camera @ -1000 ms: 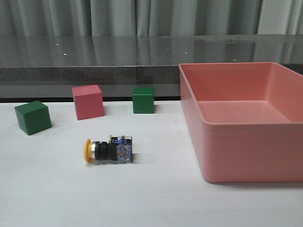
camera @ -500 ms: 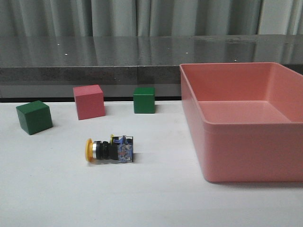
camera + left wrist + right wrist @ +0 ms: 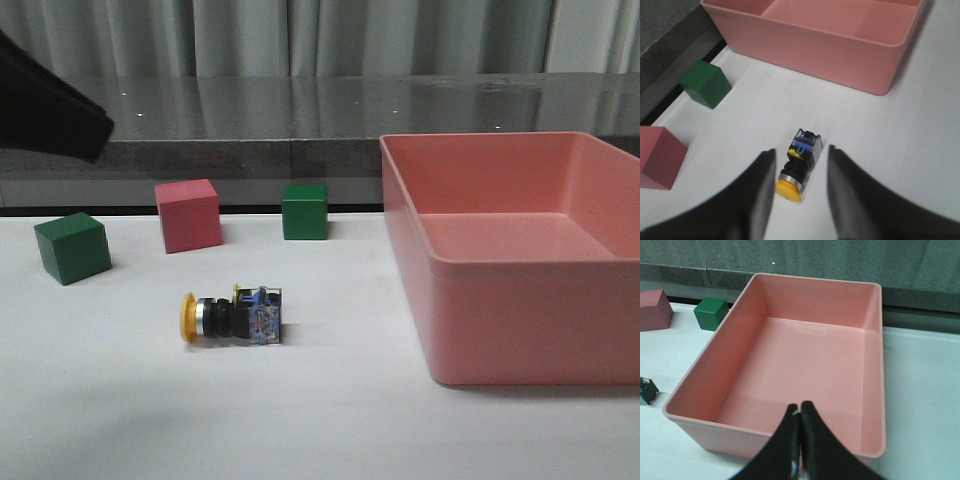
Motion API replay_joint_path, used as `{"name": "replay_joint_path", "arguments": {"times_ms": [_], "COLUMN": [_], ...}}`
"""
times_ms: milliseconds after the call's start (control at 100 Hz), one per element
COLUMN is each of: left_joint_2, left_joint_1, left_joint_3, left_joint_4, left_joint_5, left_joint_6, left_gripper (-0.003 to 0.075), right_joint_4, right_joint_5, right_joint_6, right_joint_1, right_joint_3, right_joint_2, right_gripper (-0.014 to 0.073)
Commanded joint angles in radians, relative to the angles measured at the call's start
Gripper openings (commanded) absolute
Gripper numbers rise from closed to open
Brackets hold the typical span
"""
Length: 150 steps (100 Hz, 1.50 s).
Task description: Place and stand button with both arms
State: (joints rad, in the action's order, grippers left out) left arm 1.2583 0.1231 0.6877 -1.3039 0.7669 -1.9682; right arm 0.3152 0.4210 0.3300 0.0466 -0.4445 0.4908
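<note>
While left arm (image 3: 45, 105) cropped, button (image 3: 232, 317) lies sideways.

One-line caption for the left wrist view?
Open left gripper hovering above the yellow-capped push-button lying on its side on the white table.

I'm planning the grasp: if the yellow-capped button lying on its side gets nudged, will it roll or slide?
The button would probably slide or pivot rather than roll freely: its squarish bluish base block rests flat on the table. The round cap and collar may let it swing in an arc. Stood on that small base it looks top-heavy, so likely tippy.
</note>
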Motion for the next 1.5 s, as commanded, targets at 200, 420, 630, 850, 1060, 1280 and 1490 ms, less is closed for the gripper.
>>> {"name": "replay_joint_path", "arguments": {"times_ms": [200,420,630,850,1060,1280,1490], "left_joint_2": [0.18,0.34,0.493,0.628,0.71,0.751,0.784], "left_joint_1": [0.008,0.008,0.008,0.008,0.008,0.008,0.008], "left_joint_3": [0.031,0.031,0.031,0.087,0.154,0.16,0.16], "left_joint_4": [-0.225,-0.324,-0.489,-0.527,-0.527,-0.527,-0.521], "left_joint_5": [-0.014,0.147,0.237,0.346,0.346,0.312,0.31], "left_joint_6": [-0.224,-0.509,-0.757,-0.863,-0.863,-0.863,-0.863], "left_gripper": [0.0603,0.0577,0.0577,0.0574,0.0566,0.0565,0.0523], "right_joint_4": [0.012,0.012,0.012,0.012,0.012,0.012,0.012], "right_joint_5": [-0.074,-0.074,-0.074,-0.074,-0.074,-0.075,-0.078], "right_joint_6": [0.001,0.001,0.001,0.001,0.001,0.001,0.001], "right_joint_1": [-0.004,-0.004,-0.004,-0.004,-0.004,-0.004,-0.004], "right_joint_3": [-0.025,-0.025,-0.025,-0.025,-0.025,-0.025,-0.025], "right_joint_2": [0.001,0.001,0.001,0.001,0.001,0.001,0.001], "right_gripper": [-0.0062,-0.0062,-0.0062,-0.0062,-0.0062,-0.0062,-0.0062]}}
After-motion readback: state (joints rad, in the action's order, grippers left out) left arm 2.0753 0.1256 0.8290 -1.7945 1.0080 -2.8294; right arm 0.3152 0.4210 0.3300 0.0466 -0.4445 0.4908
